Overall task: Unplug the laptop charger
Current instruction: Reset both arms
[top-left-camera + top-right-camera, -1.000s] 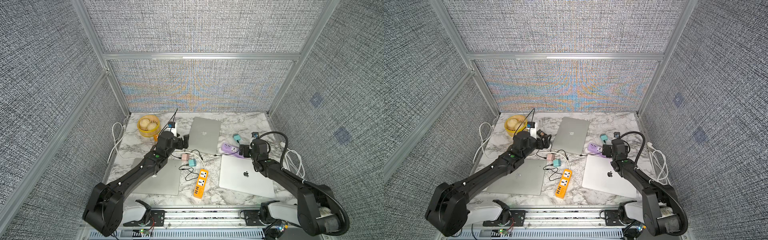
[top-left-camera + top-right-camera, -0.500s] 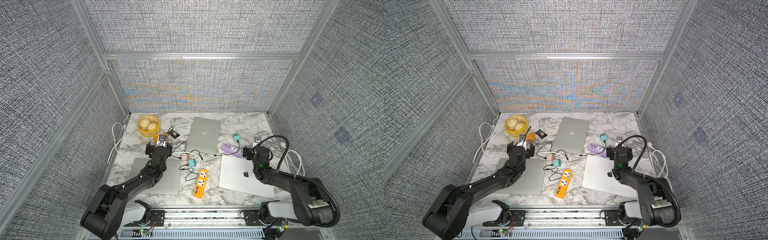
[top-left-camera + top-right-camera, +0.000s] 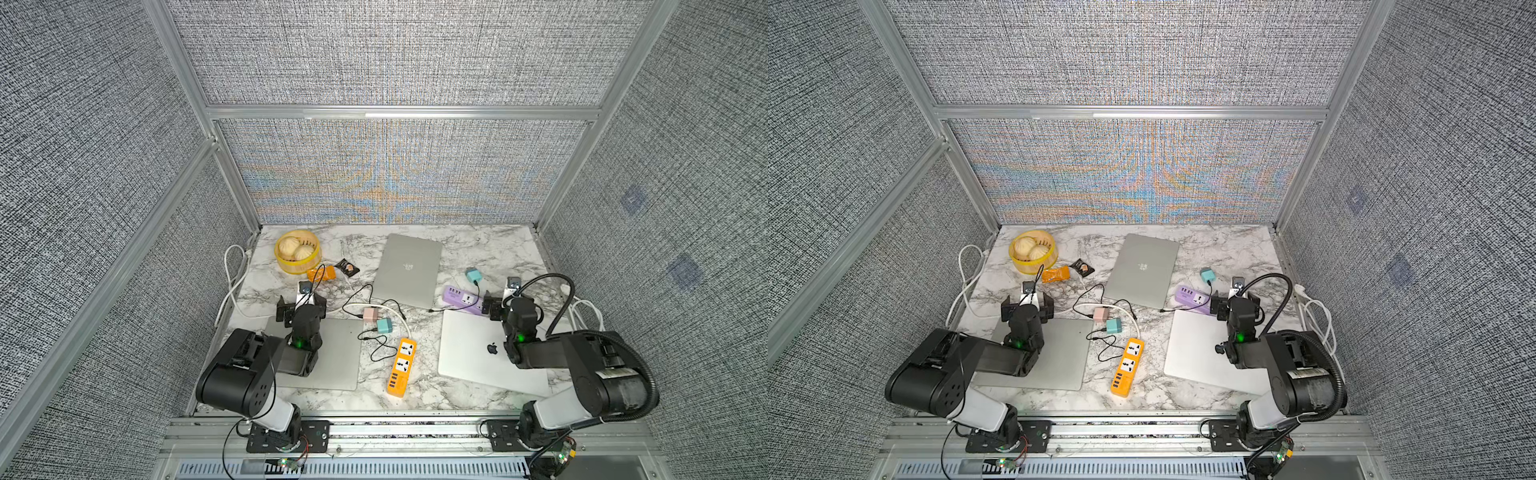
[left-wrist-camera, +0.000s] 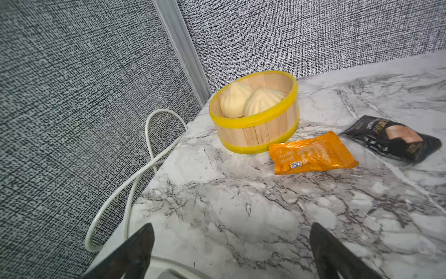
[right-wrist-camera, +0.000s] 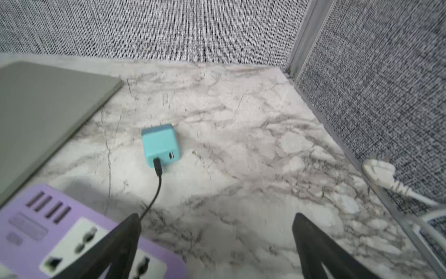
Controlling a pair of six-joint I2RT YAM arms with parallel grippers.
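A teal charger [image 5: 160, 145] lies on the marble behind the purple power strip [image 5: 72, 232], in no socket, with a black cable [image 5: 154, 198] in its port. In both top views that cable runs toward the front corner of the grey laptop [image 3: 409, 270] at the back; whether it is plugged in there I cannot tell. A pink charger [image 3: 371, 313] and another teal charger [image 3: 384, 325] lie mid-table by the orange power strip [image 3: 401, 368]. My left gripper [image 4: 231, 225] is open over bare marble. My right gripper [image 5: 216, 216] is open beside the purple strip [image 3: 463, 298], holding nothing.
A steamer basket [image 4: 255, 135] of buns, an orange packet [image 4: 311, 157] and a black packet [image 4: 391, 140] sit at the back left. A white cord [image 4: 135, 178] hangs over the left edge. Closed laptops lie front left [image 3: 328, 353] and front right [image 3: 478, 357]. White cords [image 3: 586, 316] coil at the right edge.
Both arms have folded back toward the front. The left gripper has drawn back from beside the back laptop to the front-left laptop's far edge. Both grippers stayed open.
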